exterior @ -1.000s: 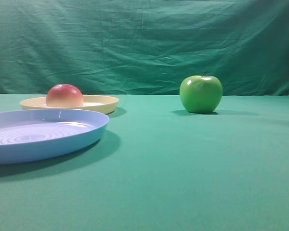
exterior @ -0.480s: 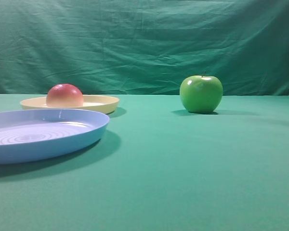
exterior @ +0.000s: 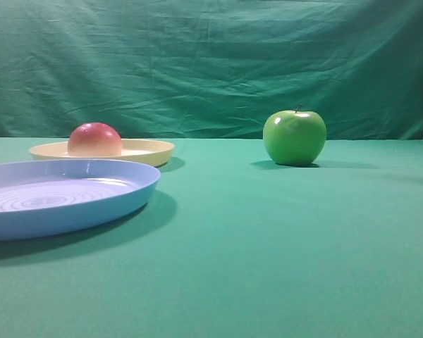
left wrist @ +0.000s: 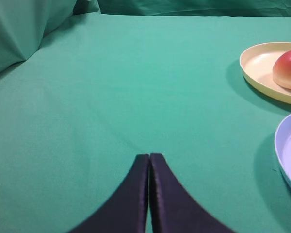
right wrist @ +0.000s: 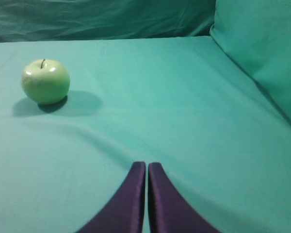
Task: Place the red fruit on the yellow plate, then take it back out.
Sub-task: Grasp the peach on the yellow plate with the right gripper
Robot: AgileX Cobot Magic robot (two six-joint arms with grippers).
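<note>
The red fruit (exterior: 94,139) rests on the yellow plate (exterior: 148,151) at the left of the exterior view. In the left wrist view the same fruit (left wrist: 288,69) lies on the plate (left wrist: 257,65) at the far right edge. My left gripper (left wrist: 149,155) is shut and empty, low over bare cloth, well to the left of the plate. My right gripper (right wrist: 146,164) is shut and empty too, over cloth to the right of the green apple (right wrist: 45,81). Neither gripper shows in the exterior view.
A light blue ringed plate (exterior: 70,204) sits in front of the yellow one, its rim (left wrist: 281,155) at the right of the left wrist view. The green apple (exterior: 294,136) stands mid-table. Green cloth covers table and backdrop, with raised folds at both sides.
</note>
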